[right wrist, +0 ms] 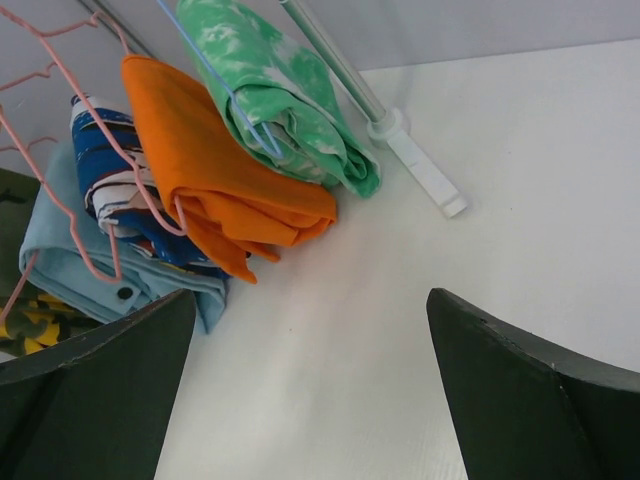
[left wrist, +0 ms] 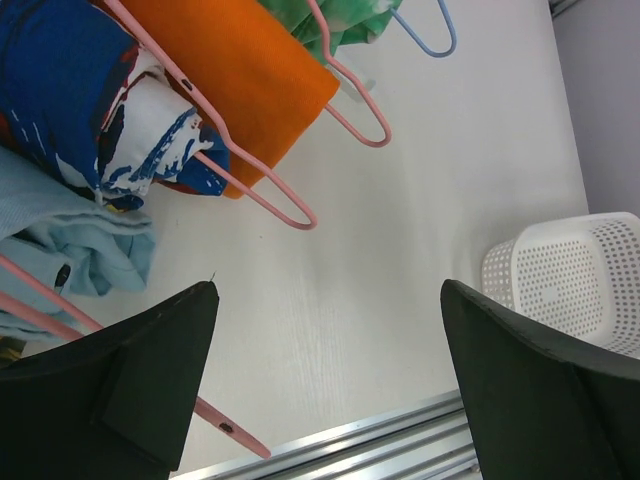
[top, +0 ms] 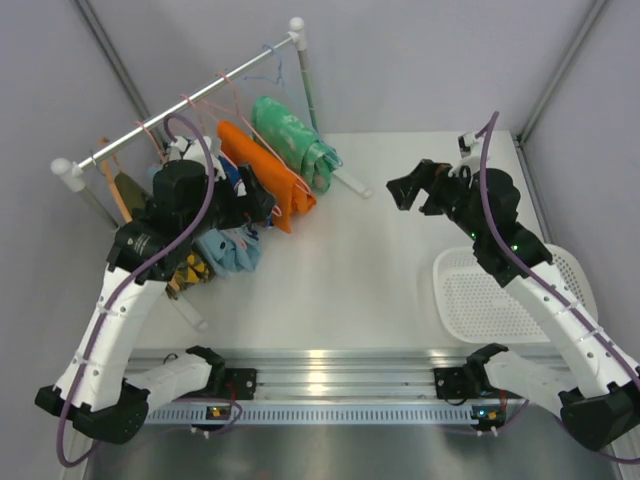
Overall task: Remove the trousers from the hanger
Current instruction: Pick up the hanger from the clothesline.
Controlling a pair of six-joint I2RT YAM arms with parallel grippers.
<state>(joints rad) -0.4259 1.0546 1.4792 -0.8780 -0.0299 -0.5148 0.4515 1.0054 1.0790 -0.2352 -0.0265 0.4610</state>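
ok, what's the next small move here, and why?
Probably ease the left gripper toward the light blue trousers: its fingers stand open and empty, and that pair hangs nearest them, not yet gripped.

— Top left?
— Pressed side by side, blue-and-white patterned trousers [left wrist: 70, 90] and orange trousers [left wrist: 240, 70], both draped over pink hangers [left wrist: 262, 195].
— Further right?
— Mint green trousers [left wrist: 345, 18] at the top edge, with the loop of a light blue hanger [left wrist: 432, 42] poking out beside them.
— Below the patterned pair?
— Bunched light blue trousers [left wrist: 85, 250]; lower down, another pink hanger bar [left wrist: 215, 418] passing under one dark finger [left wrist: 120, 390].
— Jaws?
— Spread wide, only bare white surface [left wrist: 380, 260] between them.
— Right edge?
— White perforated basket [left wrist: 575, 270], resting on the surface just above the other finger; metal rail [left wrist: 400, 425] along the bottom.
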